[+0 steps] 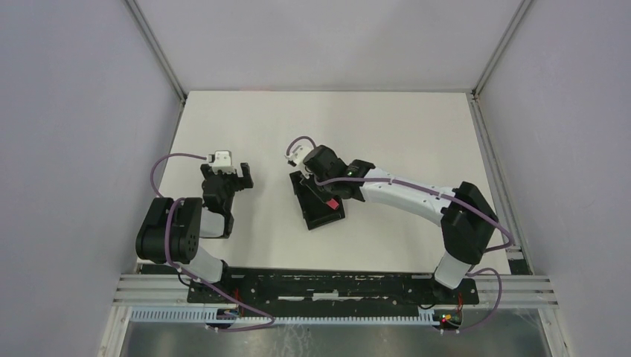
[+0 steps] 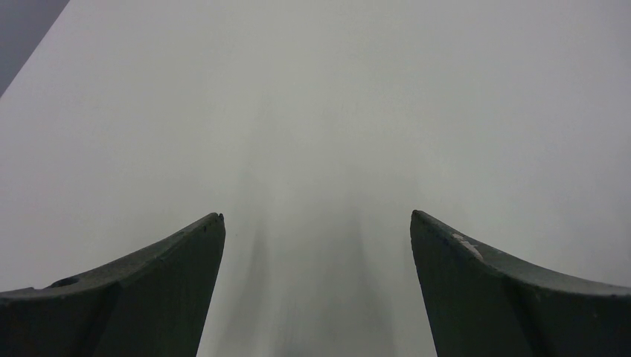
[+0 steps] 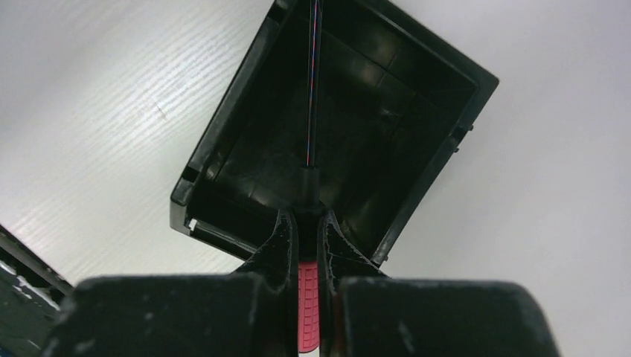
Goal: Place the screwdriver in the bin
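The black bin [image 1: 321,208] sits on the white table near the middle; in the right wrist view its rim [image 3: 223,126] lies just beyond my fingers. My right gripper [image 3: 306,216] is shut on the screwdriver, whose red handle [image 3: 308,305] sits between the jaws and whose thin shaft [image 3: 313,82] points over the bin's inside. From above, the right gripper [image 1: 321,186] hovers over the bin with the red handle [image 1: 332,203] showing. My left gripper [image 1: 236,175] is open and empty over bare table to the left of the bin; it also shows in the left wrist view [image 2: 316,219].
Grey walls enclose the table on three sides. A black rail [image 1: 327,286] with both arm bases runs along the near edge. A dark edge [image 3: 22,268] shows at the lower left of the right wrist view.
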